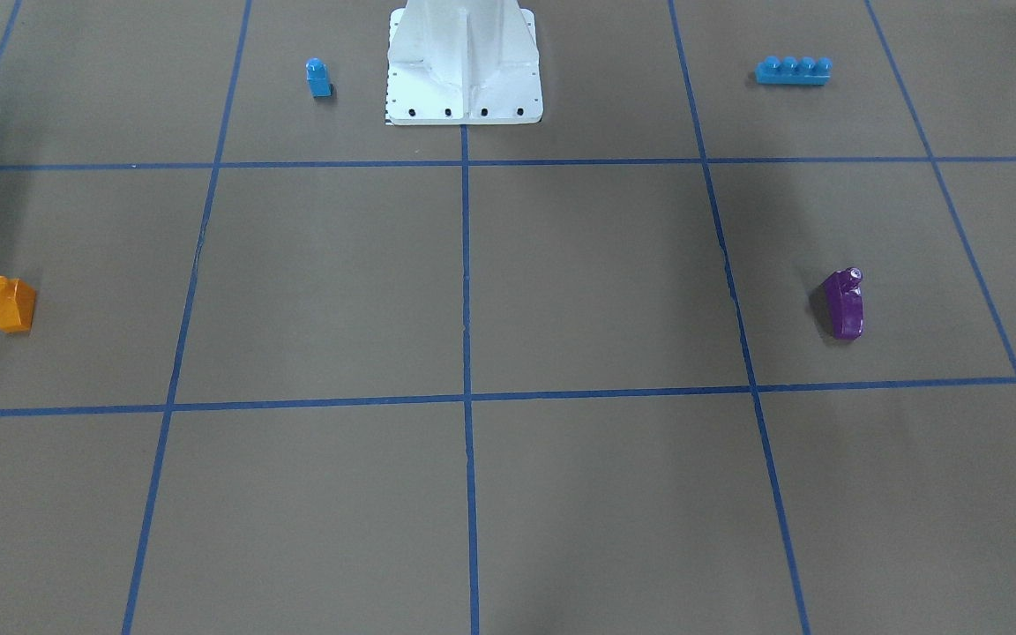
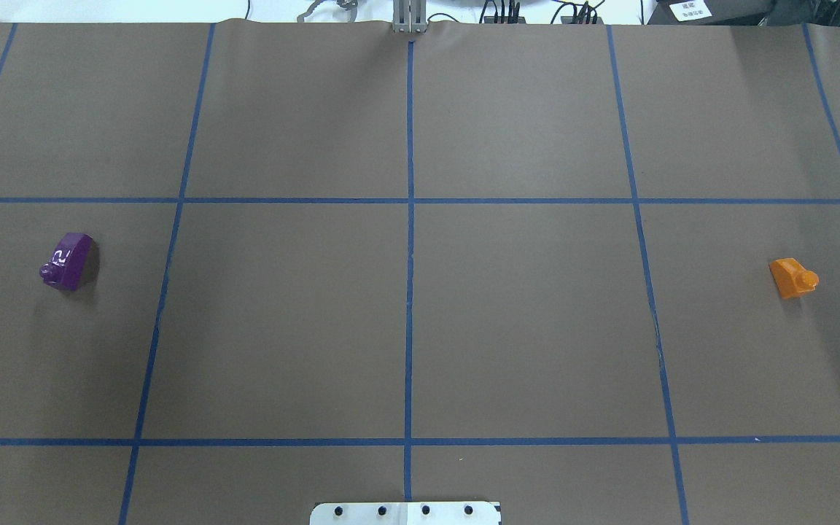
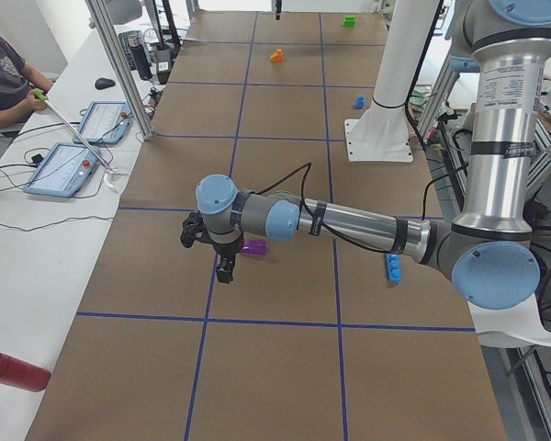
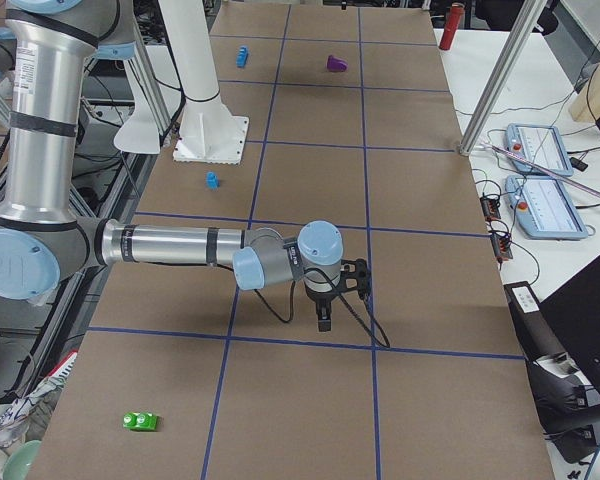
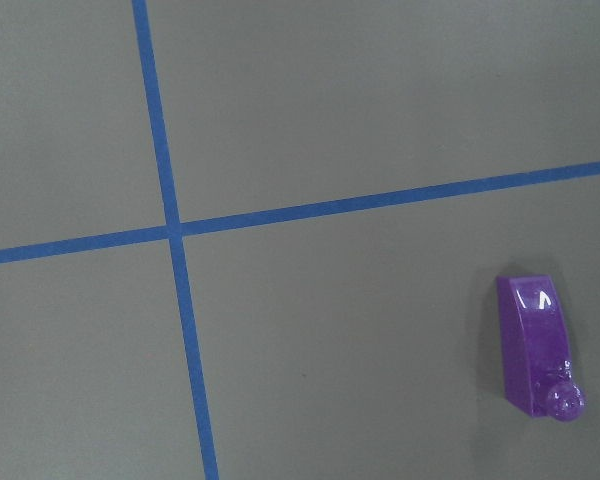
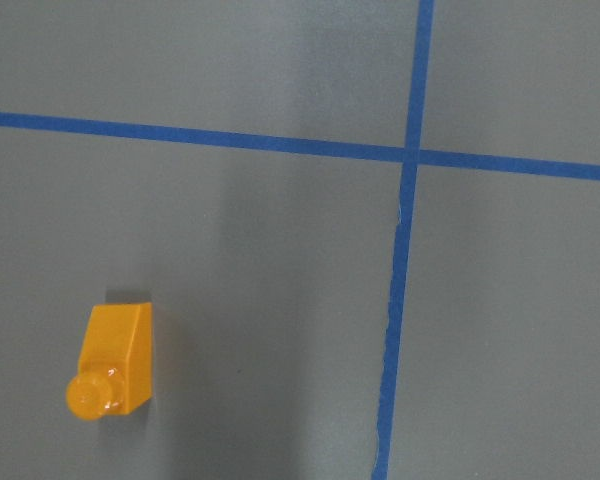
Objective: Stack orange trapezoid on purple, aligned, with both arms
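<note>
left pincer black | purple glossy, slanted | orange trapezoid glossy

Desk: brown, crossed by blue tape lines.
Right side: orange trapezoid sat alone in 1 square.
Left side: purple, well apart from it.
By white pedestal: 1 small blue block, 1 long blue brick.

brown table paper, blue tape grid; white side bench, aluminium posts.
</note>
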Controlling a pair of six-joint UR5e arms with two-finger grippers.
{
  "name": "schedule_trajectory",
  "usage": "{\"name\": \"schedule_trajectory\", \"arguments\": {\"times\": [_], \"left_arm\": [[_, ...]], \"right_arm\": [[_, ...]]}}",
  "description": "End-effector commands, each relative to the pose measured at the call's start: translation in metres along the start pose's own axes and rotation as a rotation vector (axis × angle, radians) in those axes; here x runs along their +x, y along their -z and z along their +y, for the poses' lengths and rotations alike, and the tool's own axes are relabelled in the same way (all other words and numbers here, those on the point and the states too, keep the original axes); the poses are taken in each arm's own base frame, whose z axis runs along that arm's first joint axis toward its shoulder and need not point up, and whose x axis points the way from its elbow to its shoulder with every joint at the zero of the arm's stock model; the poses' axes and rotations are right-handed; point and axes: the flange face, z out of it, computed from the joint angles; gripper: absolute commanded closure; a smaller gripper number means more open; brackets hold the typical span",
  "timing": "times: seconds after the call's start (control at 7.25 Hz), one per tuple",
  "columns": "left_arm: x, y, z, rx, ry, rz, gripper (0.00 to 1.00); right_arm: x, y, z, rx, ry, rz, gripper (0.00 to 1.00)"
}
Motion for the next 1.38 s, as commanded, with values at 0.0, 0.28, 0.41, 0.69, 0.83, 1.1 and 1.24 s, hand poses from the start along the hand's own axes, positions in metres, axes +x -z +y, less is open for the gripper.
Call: {"name": "schedule_trajectory", "arguments": {"times": [0.0,0.28,0.41,0.69,0.83,1.1,1.24], "left_arm": [[0.005,0.001,-0.007,0.002,-0.008,0.0,0.0],[0.006,0.002,-0.003,0.005,-0.013,0.0,0.0],[0.007,0.003,-0.003,0.007,-0.012,0.002,0.0],[0.007,0.003,-0.002,0.008,-0.019,0.0,0.0],[0.005,0.002,0.001,0.004,-0.011,0.0,0.0],[0.014,-0.003,-0.002,0.016,-0.051,0.005,0.0],[0.024,-0.014,-0.003,0.004,-0.039,0.011,0.0]], "right_arm": [[-0.005,0.004,-0.006,0.012,0.01,0.002,0.0],[-0.008,0.005,-0.012,0.018,0.016,0.002,0.0],[-0.007,0.004,-0.013,0.016,0.012,0.001,0.0],[-0.008,0.005,-0.014,0.018,0.013,0.002,0.0],[-0.007,0.003,-0.018,0.016,0.011,0.001,0.0],[-0.007,0.001,-0.018,0.011,0.011,-0.005,0.0],[-0.006,-0.002,-0.017,0.005,0.01,-0.006,0.0]]}}
